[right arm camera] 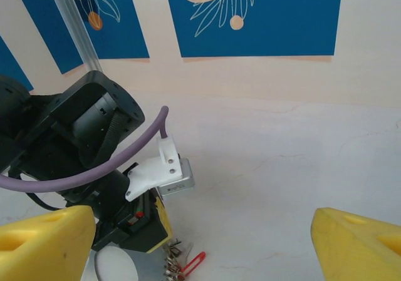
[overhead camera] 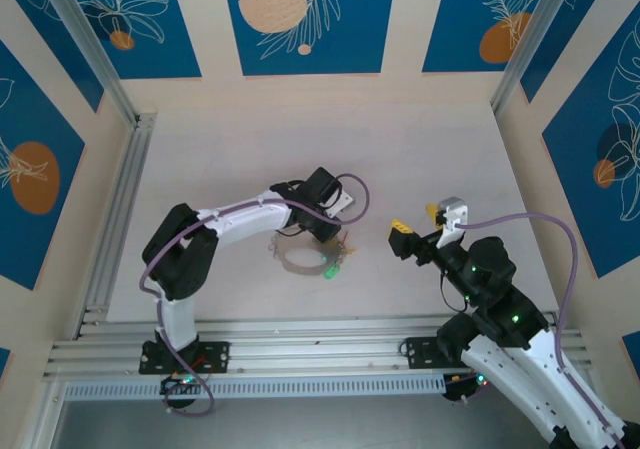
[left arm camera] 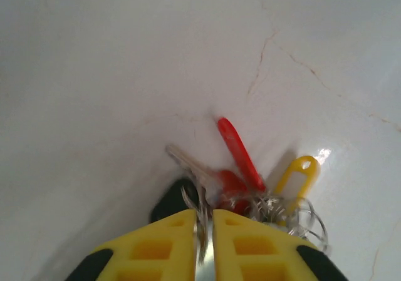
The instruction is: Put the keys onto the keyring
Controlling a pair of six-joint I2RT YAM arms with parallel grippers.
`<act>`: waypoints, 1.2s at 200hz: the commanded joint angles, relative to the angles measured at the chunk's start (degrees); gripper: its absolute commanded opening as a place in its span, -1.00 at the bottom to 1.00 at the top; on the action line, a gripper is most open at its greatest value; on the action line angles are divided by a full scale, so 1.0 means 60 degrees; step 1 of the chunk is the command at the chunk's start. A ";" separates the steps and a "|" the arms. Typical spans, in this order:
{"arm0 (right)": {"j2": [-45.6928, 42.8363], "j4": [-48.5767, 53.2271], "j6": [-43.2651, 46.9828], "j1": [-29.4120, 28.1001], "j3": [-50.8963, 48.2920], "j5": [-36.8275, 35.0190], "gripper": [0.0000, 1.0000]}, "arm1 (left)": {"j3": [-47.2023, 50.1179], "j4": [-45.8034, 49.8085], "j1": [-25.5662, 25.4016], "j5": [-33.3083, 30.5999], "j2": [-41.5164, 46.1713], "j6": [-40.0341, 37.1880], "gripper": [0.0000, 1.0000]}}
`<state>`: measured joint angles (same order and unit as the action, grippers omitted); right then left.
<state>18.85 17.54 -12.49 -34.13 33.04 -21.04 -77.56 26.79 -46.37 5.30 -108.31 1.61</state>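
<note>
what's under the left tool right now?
The left tool, nearly shut, pinches a thin metal band, likely the keyring. A black-headed key, red tag, yellow tag and small rings poke out ahead. Its fingers cover the rest of the hoop.

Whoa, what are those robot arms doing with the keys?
The left arm is down at the bunch of keys by the rim of the big ring, its jaws pinched on a thin metal piece; ring or key, I can't tell. The right arm hovers off to the side, jaws wide open and empty.
</note>
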 commanded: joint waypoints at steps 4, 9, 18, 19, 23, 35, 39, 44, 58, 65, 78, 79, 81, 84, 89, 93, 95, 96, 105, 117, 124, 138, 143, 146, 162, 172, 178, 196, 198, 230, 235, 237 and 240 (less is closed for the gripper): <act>0.0017 -0.0408 -0.0098 0.0138 -0.0276 -0.0081 0.84 | 0.0337 -0.0432 0.0167 0.0367 -0.0004 0.0303 -0.44; 0.0047 -0.0460 -0.0092 0.0172 -0.0290 -0.0083 0.88 | 0.0376 -0.0439 0.0169 0.0362 0.0039 0.0314 -0.32; 0.0109 -0.0540 -0.0115 0.0222 -0.0335 -0.0113 0.99 | 0.0415 -0.0473 0.0182 0.0335 0.0162 0.0338 -0.13; 0.0124 -0.0545 -0.0122 0.0230 -0.0342 -0.0127 0.99 | 0.0423 -0.0469 0.0176 0.0334 0.0186 0.0336 -0.12; 0.0159 -0.0564 -0.0141 0.0265 -0.0348 -0.0162 0.99 | 0.0423 -0.0465 0.0188 0.0333 0.0239 0.0347 -0.06; 0.0337 -0.0447 -0.0268 0.0373 -0.0276 -0.0417 0.98 | 0.0417 -0.0340 0.0199 0.0327 0.0506 0.0369 0.03; 0.0395 -0.0369 -0.0315 0.0420 -0.0229 -0.0491 0.99 | 0.0431 -0.0316 0.0192 0.0329 0.0639 0.0390 0.06; 0.0519 -0.0259 -0.0353 0.0484 -0.0153 -0.0568 0.99 | 0.0491 -0.0307 0.0190 0.0331 0.0827 0.0418 0.09; 0.0868 -0.0133 -0.0314 0.0709 -0.0008 -0.0516 0.99 | 0.0737 -0.0315 0.0201 0.0222 0.1574 0.0465 0.18; 0.1080 -0.0153 -0.0295 0.0854 0.0023 -0.0417 0.99 | 0.0919 -0.0314 0.0213 0.0114 0.1980 0.0451 0.23; 0.1536 -0.0296 -0.0277 0.1147 0.0049 -0.0071 0.98 | 0.1503 -0.0609 0.0221 -0.0209 0.2901 0.0381 0.38; 0.1570 -0.0313 -0.0277 0.1169 0.0047 -0.0048 0.98 | 0.1546 -0.0639 0.0217 -0.0246 0.2969 0.0379 0.39; 0.1629 -0.0345 -0.0277 0.1215 0.0039 0.0018 0.99 | 0.1662 -0.0688 0.0226 -0.0318 0.3130 0.0366 0.42; 0.1730 -0.0409 -0.0297 0.1293 0.0030 0.0086 0.98 | 0.1838 -0.0795 0.0248 -0.0439 0.3360 0.0355 0.46; 0.1858 -0.0585 -0.0318 0.1400 -0.0026 0.0187 0.98 | 0.2145 -0.0954 0.0276 -0.0643 0.3762 0.0369 0.52; 0.1952 -0.0793 -0.0331 0.1498 -0.0100 0.0220 0.99 | 0.2422 -0.1106 0.0304 -0.0835 0.4120 0.0398 0.59; 0.1973 -0.0886 -0.0349 0.1557 -0.0152 0.0238 0.98 | 0.2577 -0.1190 0.0320 -0.0941 0.4311 0.0437 0.63; 0.1994 -0.0930 -0.0364 0.1587 -0.0163 0.0246 0.98 | 0.2632 -0.1223 0.0340 -0.0985 0.4407 0.0444 0.65; 0.2076 -0.1316 -0.0400 0.1841 -0.0380 0.0293 0.98 | 0.3268 -0.1591 0.0455 -0.1479 0.5246 0.0569 0.97; 0.2073 -0.1745 -0.0543 0.2264 -0.0683 0.0262 0.99 | 0.4130 -0.1992 0.0697 -0.2315 0.6380 0.0804 1.00; 0.2072 -0.1856 -0.0695 0.2572 -0.0800 0.0259 0.98 | 0.4516 -0.2039 0.0957 -0.2794 0.6960 0.1014 1.00; 0.2217 -0.2063 -0.0974 0.3233 -0.0970 0.0460 0.98 | 0.5134 -0.1865 0.1463 -0.3670 0.7916 0.1420 1.00; 0.2305 -0.2188 -0.1009 0.3455 -0.1056 0.0510 0.98 | 0.5389 -0.1850 0.1582 -0.4142 0.8239 0.1504 1.00; 0.2366 -0.2286 -0.0980 0.3547 -0.1108 0.0546 0.98 | 0.5552 -0.1889 0.1643 -0.4429 0.8432 0.1528 1.00; 0.2751 -0.2752 -0.0877 0.3858 -0.1285 0.0568 0.98 | 0.6226 -0.2265 0.2175 -0.5450 0.8987 0.1465 1.00; 0.3032 -0.3080 -0.0823 0.3987 -0.1388 0.0491 0.98 | 0.6376 -0.2369 0.2473 -0.5868 0.9068 0.1413 1.00; 0.3243 -0.3334 -0.0787 0.4071 -0.1449 0.0370 0.98 | 0.6516 -0.2611 0.2516 -0.6203 0.9108 0.1189 1.00; 0.3859 -0.3678 -0.1402 0.4136 -0.1488 -0.1659 0.98 | 0.7129 -0.4017 0.2575 -0.6708 0.9260 0.0391 1.00; 0.3907 -0.3661 -0.1492 0.4143 -0.1477 -0.1901 0.98 | 0.7196 -0.4173 0.2602 -0.6683 0.9281 0.0351 1.00; 0.3731 -0.7011 -0.0261 0.4183 -0.3196 -0.0856 0.98 | 0.7983 -0.6021 0.2921 -0.5764 0.9357 -0.0387 1.00; 0.3760 -0.7149 -0.0074 0.4201 -0.3307 -0.0854 0.98 | 0.7956 -0.5943 0.2960 -0.5888 0.9303 -0.0430 1.00; 0.3787 -0.7162 -0.0010 0.4214 -0.3319 -0.0880 0.98 | 0.7945 -0.5911 0.2977 -0.5918 0.9288 -0.0459 1.00; 0.3851 -0.7148 0.0086 0.4237 -0.3327 -0.0904 0.98 | 0.7933 -0.5890 0.3014 -0.5986 0.9255 -0.0497 1.00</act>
<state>42.19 -12.29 -16.80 -9.28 16.91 -26.46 -30.28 -0.47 -29.76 -28.82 -52.88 2.74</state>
